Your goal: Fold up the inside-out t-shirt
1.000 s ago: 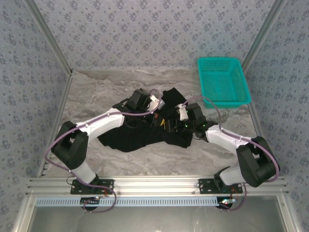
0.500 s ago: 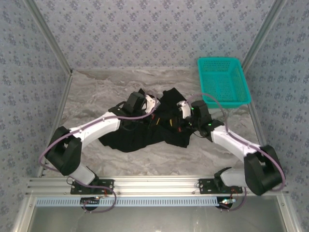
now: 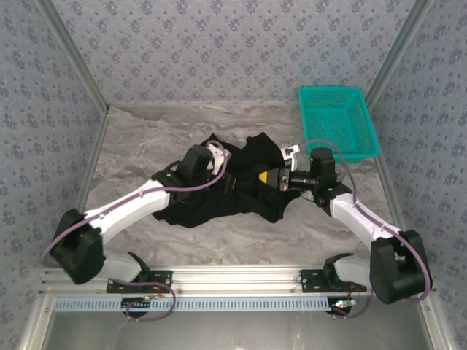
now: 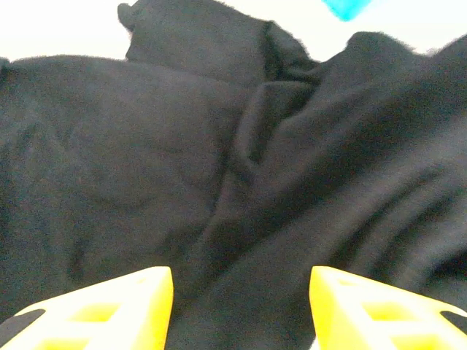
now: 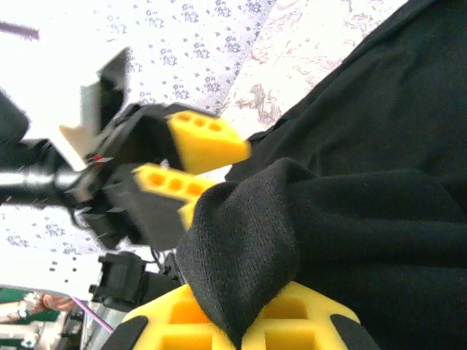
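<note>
The basket [image 3: 338, 122] was seen at the upper right of the top view, on the table [image 3: 139, 138]. The shirt [image 3: 219, 208] was found outside it, heaped in black folds at the centre of the frame. The right gripper [image 5: 241, 321] was pressed together on a thick fold of the shirt, the cloth pinched between its yellow pads at the bottom edge of the right wrist view. The left gripper [image 4: 241, 306] was held spread over the cloth, with nothing between its fingers [image 4: 109, 306], which were cut off by the lower edge. In the top view, parts of the shirt were hidden under both wrists. Sleeves and neck could not be told apart in the heap.
</note>
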{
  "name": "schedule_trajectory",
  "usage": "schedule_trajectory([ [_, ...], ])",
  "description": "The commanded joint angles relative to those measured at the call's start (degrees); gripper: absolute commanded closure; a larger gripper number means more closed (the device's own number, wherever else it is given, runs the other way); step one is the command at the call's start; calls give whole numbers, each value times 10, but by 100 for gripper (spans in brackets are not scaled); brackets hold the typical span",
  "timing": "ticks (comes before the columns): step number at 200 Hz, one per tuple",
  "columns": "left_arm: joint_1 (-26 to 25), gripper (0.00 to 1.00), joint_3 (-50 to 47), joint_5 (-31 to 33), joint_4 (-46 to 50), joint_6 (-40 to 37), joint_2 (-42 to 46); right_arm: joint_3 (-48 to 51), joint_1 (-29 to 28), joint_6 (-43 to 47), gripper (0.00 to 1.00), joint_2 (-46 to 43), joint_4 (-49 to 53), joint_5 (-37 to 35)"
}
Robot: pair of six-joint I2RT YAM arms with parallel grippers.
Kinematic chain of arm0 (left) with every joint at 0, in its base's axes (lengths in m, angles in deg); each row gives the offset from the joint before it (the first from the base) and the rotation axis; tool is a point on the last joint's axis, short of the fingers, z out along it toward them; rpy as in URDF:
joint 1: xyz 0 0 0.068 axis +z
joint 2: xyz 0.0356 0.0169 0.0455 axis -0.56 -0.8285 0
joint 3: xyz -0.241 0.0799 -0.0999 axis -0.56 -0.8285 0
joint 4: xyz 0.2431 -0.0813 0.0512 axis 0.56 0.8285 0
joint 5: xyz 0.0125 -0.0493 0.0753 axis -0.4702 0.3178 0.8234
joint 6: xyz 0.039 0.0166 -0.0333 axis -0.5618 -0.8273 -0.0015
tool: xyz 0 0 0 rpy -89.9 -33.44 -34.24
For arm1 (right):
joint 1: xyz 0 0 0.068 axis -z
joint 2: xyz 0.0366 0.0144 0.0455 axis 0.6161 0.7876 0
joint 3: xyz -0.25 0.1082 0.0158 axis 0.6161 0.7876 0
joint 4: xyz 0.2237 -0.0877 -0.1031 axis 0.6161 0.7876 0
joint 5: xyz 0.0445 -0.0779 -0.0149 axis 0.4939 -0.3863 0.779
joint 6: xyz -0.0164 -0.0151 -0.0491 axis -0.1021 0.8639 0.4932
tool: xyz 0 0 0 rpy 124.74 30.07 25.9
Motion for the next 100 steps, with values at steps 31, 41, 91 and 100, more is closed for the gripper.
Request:
schedule_trajectory([
  [31, -34, 38, -23, -129, -44, -23, 61, -27, -2, 17, 100, -1, 23, -8],
  [41, -38, 40, -4, -130, -34, -32, 39, -27, -4, 17, 100, -3, 23, -11],
  [91, -43, 47, 69, -137, -18, -58, -51, -27, -6, 22, 100, -14, 35, -16],
  [100, -42, 47, 78, -133, -15, -61, -63, -27, -5, 22, 100, -16, 36, -15],
])
